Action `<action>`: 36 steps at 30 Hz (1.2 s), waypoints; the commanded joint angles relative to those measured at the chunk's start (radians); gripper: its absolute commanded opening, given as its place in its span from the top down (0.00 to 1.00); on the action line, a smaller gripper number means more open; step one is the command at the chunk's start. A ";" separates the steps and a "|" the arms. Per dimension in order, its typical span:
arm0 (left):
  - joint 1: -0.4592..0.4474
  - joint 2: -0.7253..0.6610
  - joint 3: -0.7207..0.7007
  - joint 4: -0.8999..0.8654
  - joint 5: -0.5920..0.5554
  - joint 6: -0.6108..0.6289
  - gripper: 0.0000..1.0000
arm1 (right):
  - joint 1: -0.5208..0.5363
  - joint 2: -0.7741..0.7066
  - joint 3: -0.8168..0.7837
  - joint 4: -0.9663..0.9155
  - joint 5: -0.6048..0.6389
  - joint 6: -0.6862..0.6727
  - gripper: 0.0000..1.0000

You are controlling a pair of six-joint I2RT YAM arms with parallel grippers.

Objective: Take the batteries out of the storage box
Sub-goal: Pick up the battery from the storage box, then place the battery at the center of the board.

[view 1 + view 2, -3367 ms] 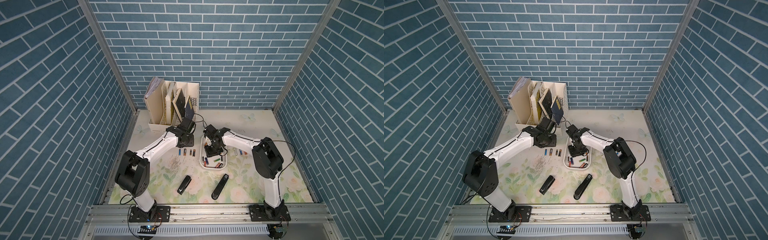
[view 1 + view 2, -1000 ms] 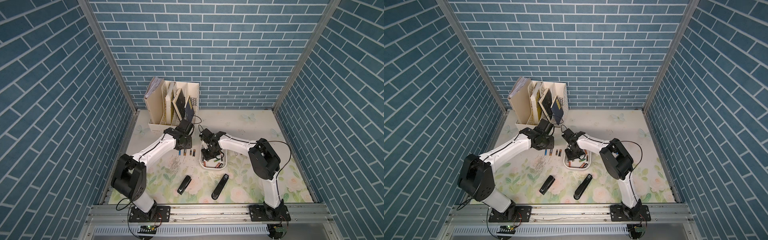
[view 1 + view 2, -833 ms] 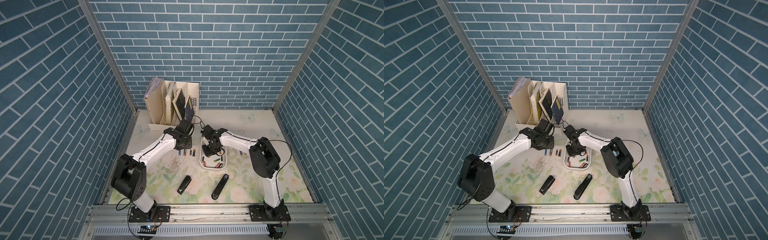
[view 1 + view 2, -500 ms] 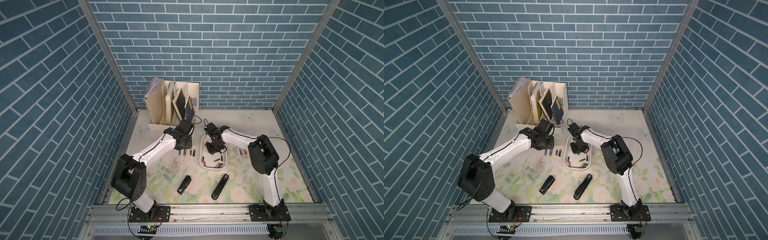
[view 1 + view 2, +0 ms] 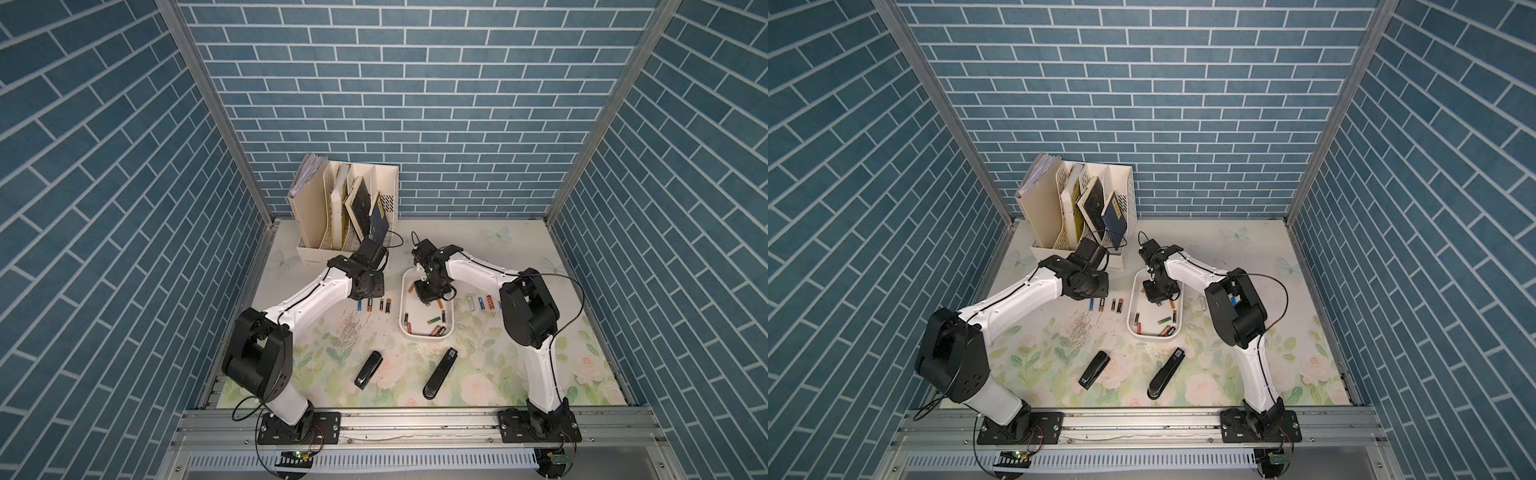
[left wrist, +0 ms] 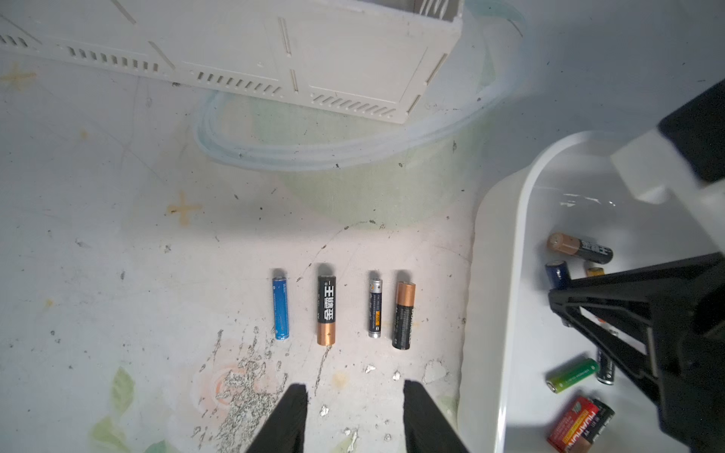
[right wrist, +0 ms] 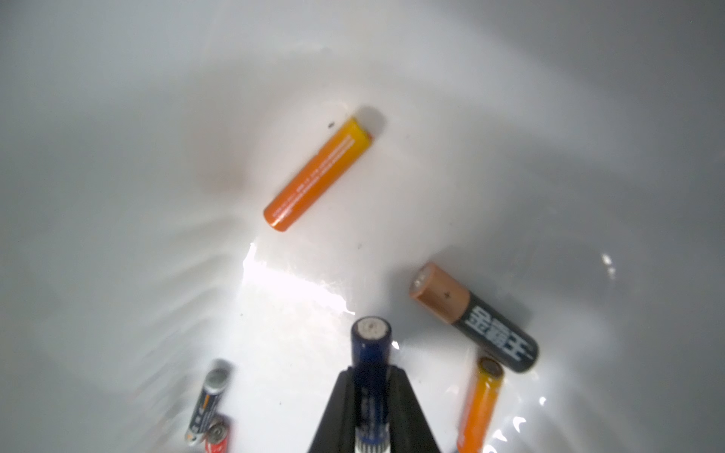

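Right pincer clenches a dark-blue battery lengthwise — it could pivot and drop into the storage box; left pincer released, empty.

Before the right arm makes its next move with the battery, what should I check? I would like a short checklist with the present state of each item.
1. The right gripper is shut on the dark blue battery: ok.
2. The held battery is higher than the rim of the storage box: cannot tell.
3. The copper-black battery lies apart from the held one: ok.
4. The left gripper is open, empty and outside the box: ok.
5. The left gripper touches none of the four table batteries: ok.
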 commanded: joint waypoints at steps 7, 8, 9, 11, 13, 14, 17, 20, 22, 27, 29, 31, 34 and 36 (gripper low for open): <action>-0.005 0.016 0.003 0.007 0.014 0.020 0.54 | -0.093 -0.152 0.044 -0.105 -0.039 -0.038 0.89; -0.004 0.018 0.002 0.010 0.017 0.020 0.54 | -0.104 -0.161 0.046 -0.115 -0.041 -0.041 0.89; -0.003 0.022 0.002 0.012 0.022 0.022 0.54 | -0.116 -0.173 0.044 -0.121 -0.042 -0.045 0.89; -0.005 0.025 0.000 0.019 0.032 0.022 0.54 | -0.140 -0.200 0.027 -0.121 -0.050 -0.059 0.89; -0.004 0.037 0.011 0.016 0.037 0.030 0.54 | -0.172 -0.218 0.025 -0.152 -0.043 -0.081 0.89; -0.004 0.040 0.014 0.019 0.040 0.031 0.54 | -0.185 -0.229 0.022 -0.165 -0.029 -0.092 0.89; -0.003 0.049 0.012 0.037 0.049 0.034 0.54 | -0.247 -0.269 -0.013 -0.189 0.001 -0.123 0.89; -0.003 0.070 0.032 0.033 0.065 0.038 0.54 | -0.324 -0.303 -0.069 -0.190 0.034 -0.149 0.88; -0.002 0.073 0.034 0.044 0.075 0.044 0.54 | -0.375 -0.319 -0.117 -0.169 0.037 -0.162 0.88; -0.002 0.095 0.041 0.054 0.102 0.053 0.54 | -0.479 -0.330 -0.224 -0.131 0.079 -0.175 0.88; -0.002 0.096 0.034 0.072 0.114 0.051 0.54 | -0.514 -0.336 -0.245 -0.117 0.091 -0.183 0.88; -0.002 0.102 0.037 0.075 0.115 0.048 0.54 | -0.546 -0.336 -0.255 -0.116 0.113 -0.191 0.88; -0.003 0.108 0.032 0.088 0.125 0.045 0.54 | -0.576 -0.310 -0.255 -0.120 0.169 -0.199 0.89; -0.002 0.116 0.032 0.088 0.125 0.045 0.54 | -0.589 -0.301 -0.270 -0.111 0.175 -0.199 0.89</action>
